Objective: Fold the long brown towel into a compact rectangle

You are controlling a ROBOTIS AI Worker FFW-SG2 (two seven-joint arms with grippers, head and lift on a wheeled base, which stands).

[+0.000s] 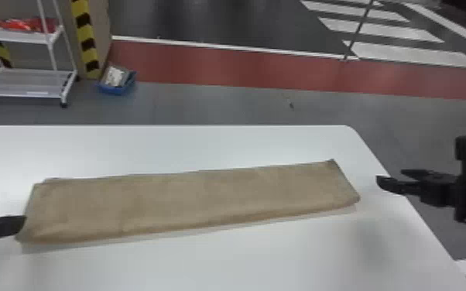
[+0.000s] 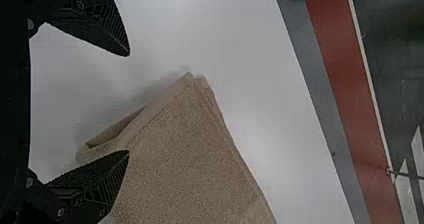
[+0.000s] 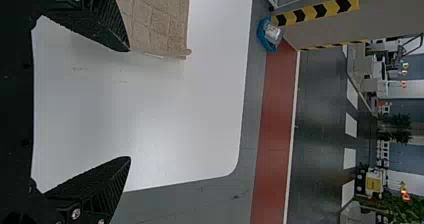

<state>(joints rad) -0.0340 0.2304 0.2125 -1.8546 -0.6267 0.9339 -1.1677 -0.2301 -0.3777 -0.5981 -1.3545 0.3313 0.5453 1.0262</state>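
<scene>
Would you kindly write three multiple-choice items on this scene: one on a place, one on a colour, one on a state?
1. Where does the long brown cloth towel lie?
A) On a cart
B) On the white table
C) Around a gripper

2. The small rectangular bin beyond the table is:
A) blue
B) green
C) yellow

3. The right gripper's flat black fingers are:
A) shut on the towel
B) shut, empty
C) apart

Key: 1B, cloth rests on the tabletop; 2A, its rim shows blue; 3C, a gap separates the fingertips.

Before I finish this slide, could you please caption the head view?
Long brown towel on a white table, flanked by open left gripper and open right gripper.
</scene>
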